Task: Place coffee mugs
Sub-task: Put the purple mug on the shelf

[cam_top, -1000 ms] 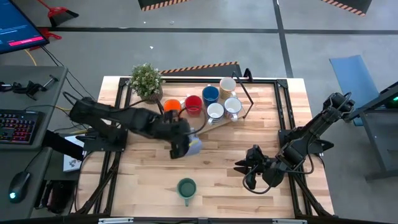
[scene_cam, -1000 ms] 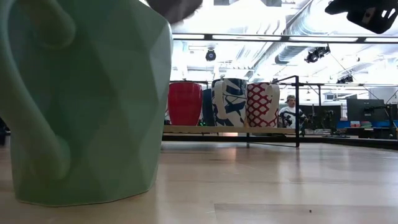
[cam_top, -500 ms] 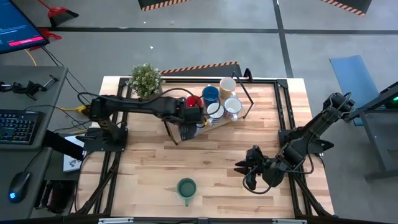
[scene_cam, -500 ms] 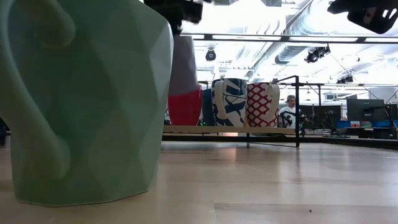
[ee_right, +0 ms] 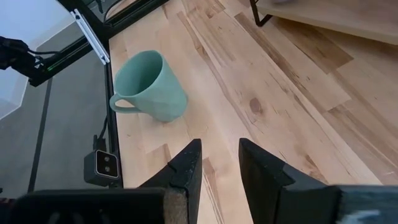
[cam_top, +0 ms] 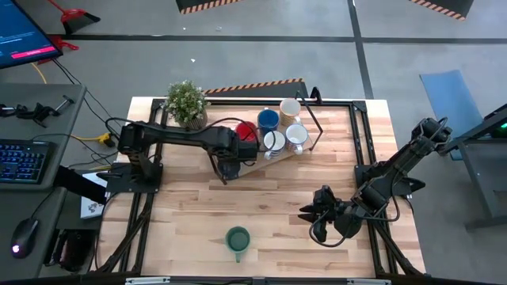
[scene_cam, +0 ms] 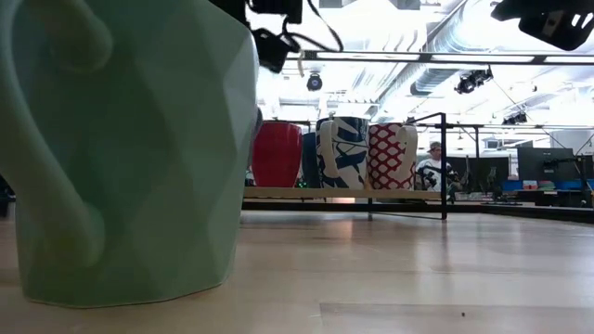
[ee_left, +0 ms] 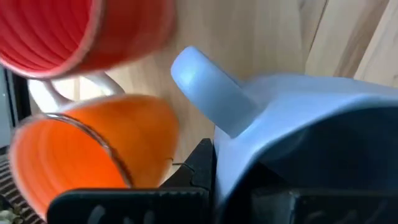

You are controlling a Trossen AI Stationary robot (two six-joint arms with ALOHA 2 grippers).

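Grey-blue mug, gripped in the closed left gripper, is now arriving beside the orange mug, nearly placed.

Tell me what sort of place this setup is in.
Probably a robotics lab or workshop: a concrete floor with hazard-striped tape, a desk with a keyboard beside the wooden table, and exposed ceiling ducts.
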